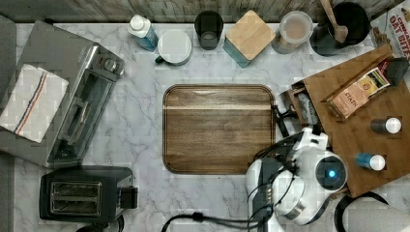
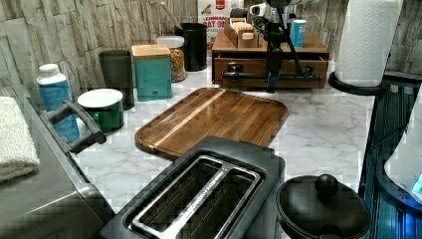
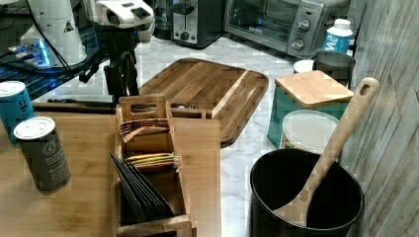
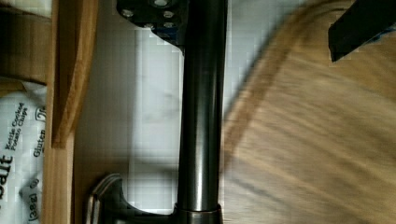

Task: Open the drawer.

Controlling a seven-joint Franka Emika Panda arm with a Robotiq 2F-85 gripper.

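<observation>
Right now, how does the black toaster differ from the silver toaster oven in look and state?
The toaster is black with two long slots open on top; the toaster oven is silver and clearly larger. The toaster's top is bare, while a folded white towel with stripes lies on the toaster oven. The toaster oven has a glass front door with a bar handle; the toaster has none. Both stand on the marble counter.

Even indoor light, blocky compression, wrist view motion-blurred, soft shadows
</observation>
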